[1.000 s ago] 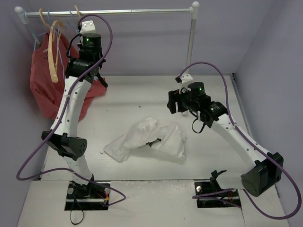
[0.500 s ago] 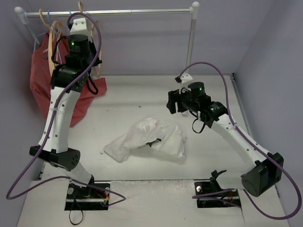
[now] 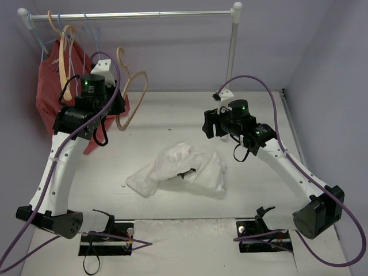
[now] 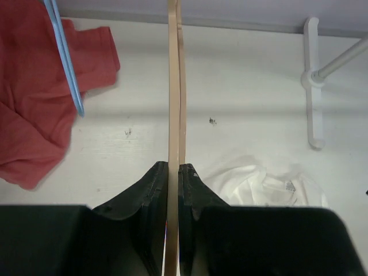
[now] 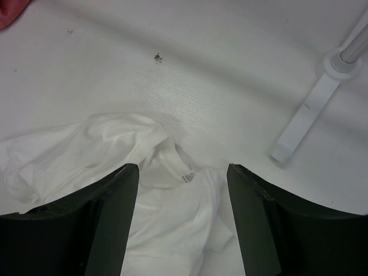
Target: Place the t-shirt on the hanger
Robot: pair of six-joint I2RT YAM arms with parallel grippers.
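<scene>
The light tan wooden hanger (image 3: 137, 86) hangs in the air off the rail, at the back left above the table. My left gripper (image 3: 117, 102) is shut on it. In the left wrist view the hanger (image 4: 173, 86) runs edge-on as a thin strip straight up from between the closed jaws of the left gripper (image 4: 173, 168). The white t-shirt (image 3: 184, 169) lies crumpled at the table's middle, and part of it shows lower right in the left wrist view (image 4: 259, 184). My right gripper (image 3: 210, 123) hovers open over the shirt. Its jaws (image 5: 183, 172) stand wide apart over the t-shirt's collar and label (image 5: 172, 201).
A clothes rail (image 3: 132, 14) spans the back, with its post (image 3: 232, 52) right of centre and its white foot (image 5: 305, 115) on the table. At the rail's left end hang a red garment (image 3: 52, 98), thin blue wire hangers (image 3: 40, 43) and a paler cream hanger (image 3: 63, 57).
My left arm has drawn down and toward the near side from the rail, bringing the tan hanger off it and out to the right. The right arm and the t-shirt have not moved.
</scene>
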